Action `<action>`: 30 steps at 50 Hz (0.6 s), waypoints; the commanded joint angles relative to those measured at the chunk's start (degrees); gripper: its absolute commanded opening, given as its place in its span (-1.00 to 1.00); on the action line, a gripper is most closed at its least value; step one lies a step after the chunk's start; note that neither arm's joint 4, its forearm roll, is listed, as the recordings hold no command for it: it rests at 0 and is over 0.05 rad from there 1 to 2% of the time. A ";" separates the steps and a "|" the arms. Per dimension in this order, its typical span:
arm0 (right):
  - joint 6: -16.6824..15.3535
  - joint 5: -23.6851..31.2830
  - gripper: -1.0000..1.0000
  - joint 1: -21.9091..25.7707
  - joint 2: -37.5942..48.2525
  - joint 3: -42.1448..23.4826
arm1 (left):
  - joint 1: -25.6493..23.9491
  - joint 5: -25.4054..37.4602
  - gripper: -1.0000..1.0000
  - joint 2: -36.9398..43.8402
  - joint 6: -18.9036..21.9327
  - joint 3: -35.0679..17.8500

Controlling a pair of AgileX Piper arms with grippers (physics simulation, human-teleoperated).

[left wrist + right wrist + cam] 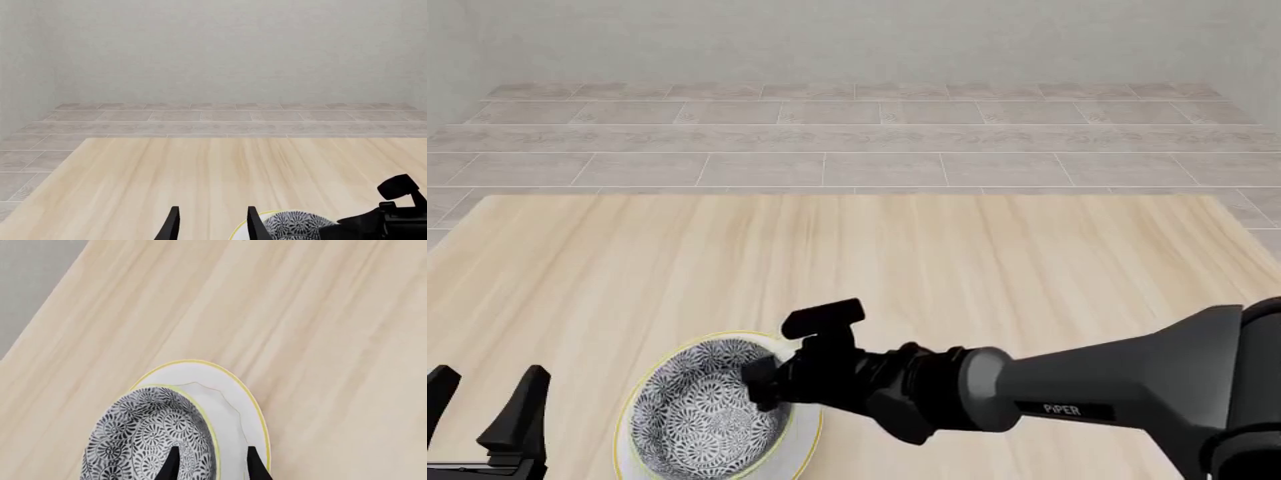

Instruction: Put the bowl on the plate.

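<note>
Front view, read left to right. Shows, at the near left edge, the left tool (487, 385) with fingers spread and nothing between them, parked apart from the crockery. Shows next the bowl (701, 420), patterned grey and white, seated upright on the plate (805, 447), with a crescent of white plate exposed on the right and near sides; hence set off-centre, apparently toward the left. Shows then the right tool (763, 388) at the bowl's right rim, its arm running off to the right across the bench (961, 260).

Right wrist view. Confirms the right tool released: one of the fingers (172, 467) inside the bowl, the other outside over the bare plate, the rim between them with clearance on both sides.

Judged state of the task: placement apparently done, only the retreat outstanding.

Hazards from this pose:
- Snagging of the bowl wall by the inner finger during any sideways or backward pull, with tipping of the bowl or dragging of it toward the plate's edge.
- Scraping of the plate by the outer finger, with a sliding of both pieces over the smooth bench.
- Worsening of the off-centre seating by a slight nudge, given the bowl's width close to the plate's.

Calls for a straight upward lift before any lateral travel.
</note>
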 commanded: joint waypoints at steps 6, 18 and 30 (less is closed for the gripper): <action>-0.56 0.74 1.00 -0.87 -1.34 -0.15 | 0.00 0.00 1.00 0.00 0.00 0.00; -3.20 3.48 1.00 -2.11 -5.88 -0.61 | 0.00 0.00 1.00 0.00 0.00 0.00; -6.39 6.73 1.00 -3.60 -13.38 0.12 | 0.00 0.00 1.00 0.00 0.00 0.00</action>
